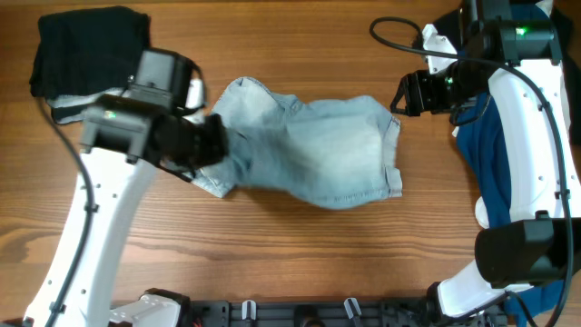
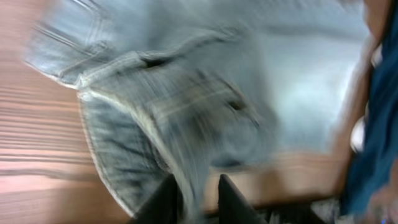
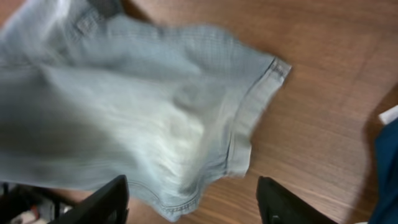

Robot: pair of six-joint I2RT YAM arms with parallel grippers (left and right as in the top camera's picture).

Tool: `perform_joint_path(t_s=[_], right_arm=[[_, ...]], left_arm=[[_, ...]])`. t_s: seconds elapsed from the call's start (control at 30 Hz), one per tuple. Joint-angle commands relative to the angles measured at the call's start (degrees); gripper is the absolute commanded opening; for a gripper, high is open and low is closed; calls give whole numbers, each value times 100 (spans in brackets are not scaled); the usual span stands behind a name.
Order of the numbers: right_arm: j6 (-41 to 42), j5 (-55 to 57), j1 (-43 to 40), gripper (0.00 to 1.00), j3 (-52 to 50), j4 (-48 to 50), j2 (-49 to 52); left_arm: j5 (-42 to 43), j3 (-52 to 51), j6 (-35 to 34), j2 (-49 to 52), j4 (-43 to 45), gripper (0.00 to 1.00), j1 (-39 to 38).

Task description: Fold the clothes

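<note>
Light-blue denim shorts point(image 1: 313, 150) lie rumpled across the middle of the wooden table. My left gripper point(image 1: 213, 141) is just opening to let go of the shorts' left edge; in the left wrist view the denim point(image 2: 186, 106) runs down between the two dark fingers point(image 2: 198, 200). My right gripper point(image 1: 406, 93) is open and empty, just right of the shorts' upper right hem. The right wrist view shows the hemmed leg point(image 3: 155, 124) ahead of the spread fingers point(image 3: 193, 202). A black garment point(image 1: 86, 47) sits folded at the far left. A navy-blue garment point(image 1: 495, 159) lies at the right under my right arm.
A white cloth edge point(image 1: 68, 107) shows under the black garment. A black cable point(image 1: 395, 36) loops near the right arm. Clips line the table's front edge point(image 1: 300, 313).
</note>
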Motion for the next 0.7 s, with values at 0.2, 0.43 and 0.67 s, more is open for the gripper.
perform_joint_path(t_s=[0.2, 0.43, 0.67], right_arm=[[258, 184, -35, 79, -39, 881, 83], [243, -247, 68, 79, -39, 1482, 337], [192, -245, 243, 79, -39, 1582, 960]], left_arm=[[-450, -1226, -903, 120, 413, 100, -1231], [-1126, -1355, -1040, 426, 1178, 100, 507], [-1231, -2124, -1508, 1250, 1825, 100, 1711]])
